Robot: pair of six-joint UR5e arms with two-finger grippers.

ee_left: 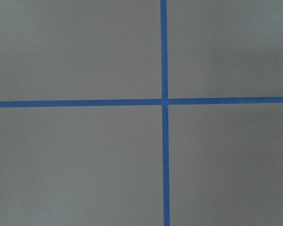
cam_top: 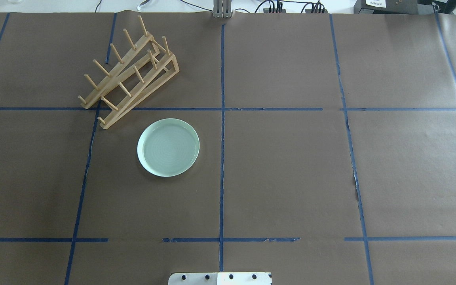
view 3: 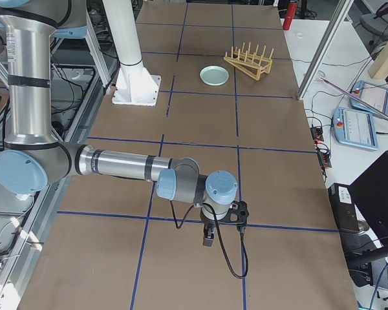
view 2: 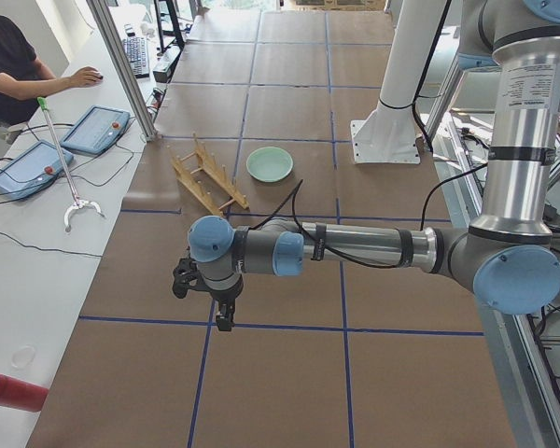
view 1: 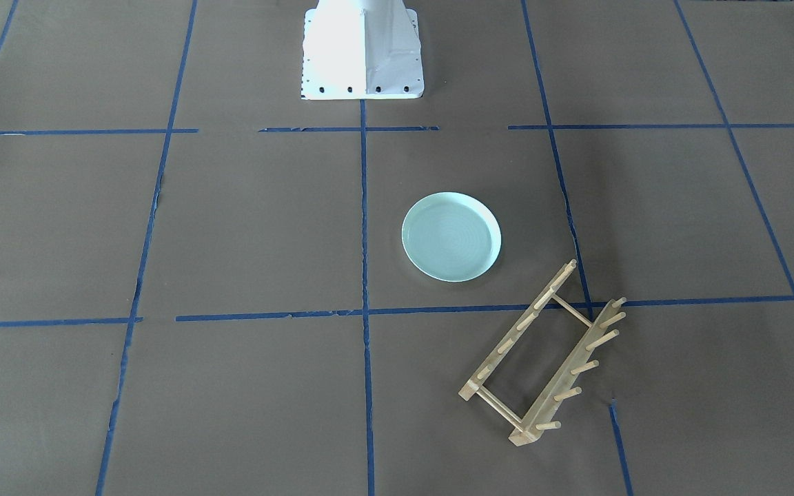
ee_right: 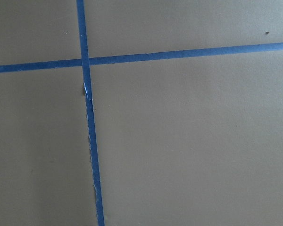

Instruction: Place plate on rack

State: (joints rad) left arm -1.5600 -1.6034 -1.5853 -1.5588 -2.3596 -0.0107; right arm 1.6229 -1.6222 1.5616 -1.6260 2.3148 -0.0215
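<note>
The pale mint-green plate (view 1: 451,236) lies flat on the brown table (cam_top: 291,178), a little to my left of centre; it also shows in the overhead view (cam_top: 168,147). The light wooden rack (view 1: 542,355) stands empty just beyond it, set at an angle (cam_top: 129,77). The two are close but apart. My left gripper (view 2: 225,320) shows only in the exterior left view, far from both, over a tape crossing. My right gripper (view 3: 208,237) shows only in the exterior right view, at the opposite end. I cannot tell whether either is open or shut. Both wrist views show only table and tape.
The white robot pedestal (view 1: 362,48) stands at the table's middle on my side. Blue tape lines (cam_top: 222,158) grid the table. An operator (view 2: 9,65) sits by teach pendants (view 2: 93,131) on the side bench, with a red cylinder (view 2: 9,392) near its end.
</note>
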